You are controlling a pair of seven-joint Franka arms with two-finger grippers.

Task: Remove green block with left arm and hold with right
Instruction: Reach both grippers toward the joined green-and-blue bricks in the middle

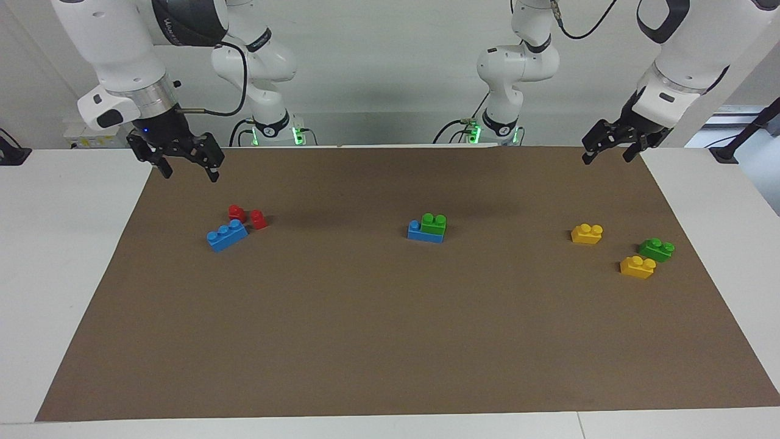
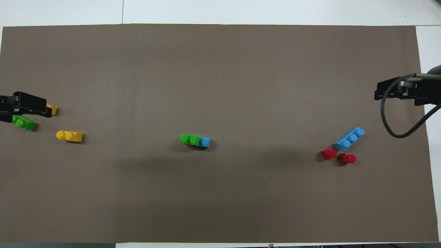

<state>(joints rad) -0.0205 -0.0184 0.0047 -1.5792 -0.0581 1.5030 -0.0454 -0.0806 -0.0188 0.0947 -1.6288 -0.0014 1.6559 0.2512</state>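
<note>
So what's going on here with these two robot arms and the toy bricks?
Nothing is being handled yet. In the middle of the brown mat a green block sits stacked on a blue brick. The left claw hangs open over the mat's edge at its own end, near two yellow bricks and a loose green one. The right claw hangs open off to the side of the red bricks and a second blue brick.

There are two small green plastic bricks (image 1: 433,224) (image 1: 656,249), two yellow plastic bricks (image 1: 587,233) (image 1: 637,267), two longer blue plastic bricks (image 1: 226,235) (image 1: 420,233) and two little red plastic bricks (image 1: 236,213) (image 1: 258,219).
</note>
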